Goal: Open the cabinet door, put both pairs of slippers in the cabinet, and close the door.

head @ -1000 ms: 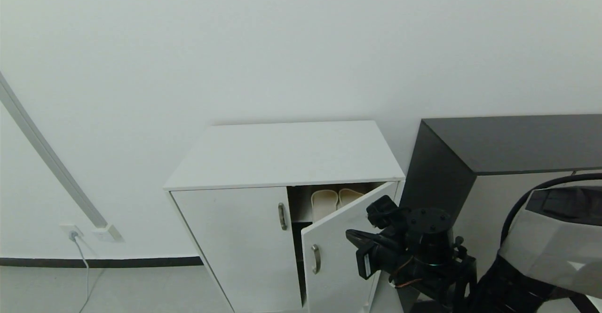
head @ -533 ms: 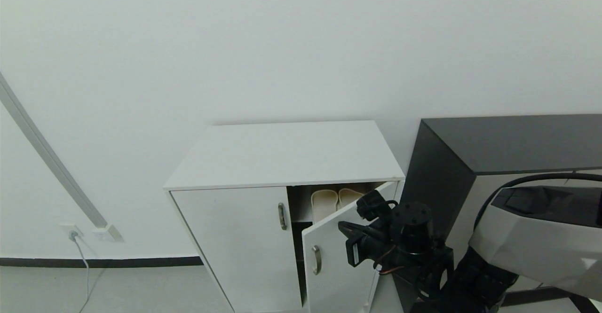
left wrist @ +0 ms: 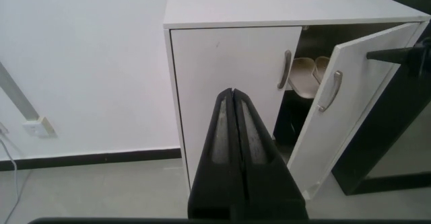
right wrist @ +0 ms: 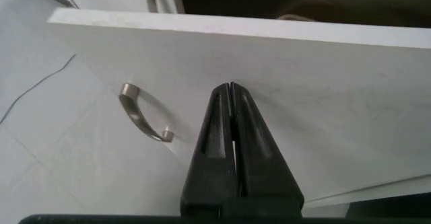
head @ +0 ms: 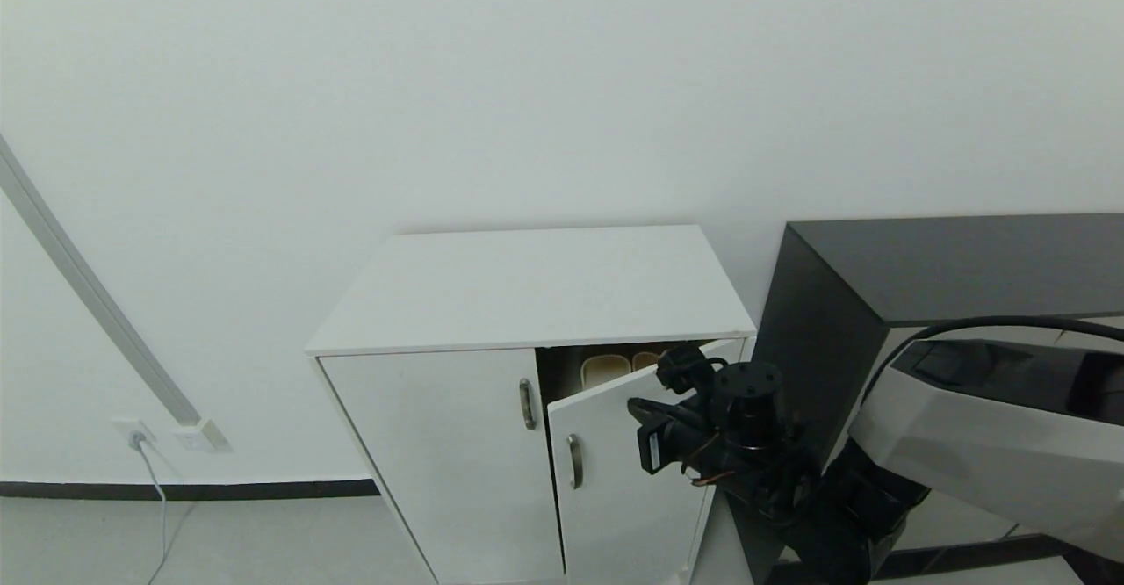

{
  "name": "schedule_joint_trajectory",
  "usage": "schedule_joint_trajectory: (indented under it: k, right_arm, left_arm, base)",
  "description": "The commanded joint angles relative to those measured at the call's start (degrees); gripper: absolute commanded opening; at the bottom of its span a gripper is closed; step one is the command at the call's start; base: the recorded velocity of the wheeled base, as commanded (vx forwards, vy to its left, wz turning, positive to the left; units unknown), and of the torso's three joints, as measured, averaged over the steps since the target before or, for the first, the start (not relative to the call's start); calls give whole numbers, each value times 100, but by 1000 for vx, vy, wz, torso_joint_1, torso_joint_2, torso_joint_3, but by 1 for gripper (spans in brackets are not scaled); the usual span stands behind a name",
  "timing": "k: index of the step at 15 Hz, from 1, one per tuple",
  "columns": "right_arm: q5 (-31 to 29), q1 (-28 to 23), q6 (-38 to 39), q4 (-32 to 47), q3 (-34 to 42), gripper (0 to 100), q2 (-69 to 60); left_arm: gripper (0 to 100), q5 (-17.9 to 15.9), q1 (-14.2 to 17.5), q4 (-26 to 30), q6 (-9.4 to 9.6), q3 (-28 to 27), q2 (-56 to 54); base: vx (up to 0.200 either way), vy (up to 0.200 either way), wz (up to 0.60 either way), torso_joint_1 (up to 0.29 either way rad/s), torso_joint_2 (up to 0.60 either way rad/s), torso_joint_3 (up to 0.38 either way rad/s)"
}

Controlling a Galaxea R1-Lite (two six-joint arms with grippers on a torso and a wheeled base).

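The right door (head: pixel 619 471) of the cabinet (head: pixel 536 291) stands ajar, with a narrow gap beside the shut left door (head: pixel 430 444). The right gripper (right wrist: pixel 231 88) has its fingers pressed together and holds nothing. Its tips are against the right door's outer face, near the handle (right wrist: pixel 141 113). Beige slippers (left wrist: pixel 306 76) lie inside, in the upper part (the door hides part of them). The left gripper (left wrist: pixel 232 93), also closed and empty, hangs well apart in front of the cabinet.
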Motion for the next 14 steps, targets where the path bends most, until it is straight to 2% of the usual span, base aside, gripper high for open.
schedule_joint_trajectory:
  k: [1, 14]
  right_arm:
    - [1, -99, -1, 113, -232, 0, 91]
    - [-8, -336, -1, 877, -1190, 0, 372]
  left_arm:
    - [0, 0, 1, -4, -4, 0, -1]
    - [0, 0, 1, -4, -4, 0, -1]
  base:
    - [0, 0, 0, 0, 0, 0]
    - [0, 0, 0, 0, 0, 0]
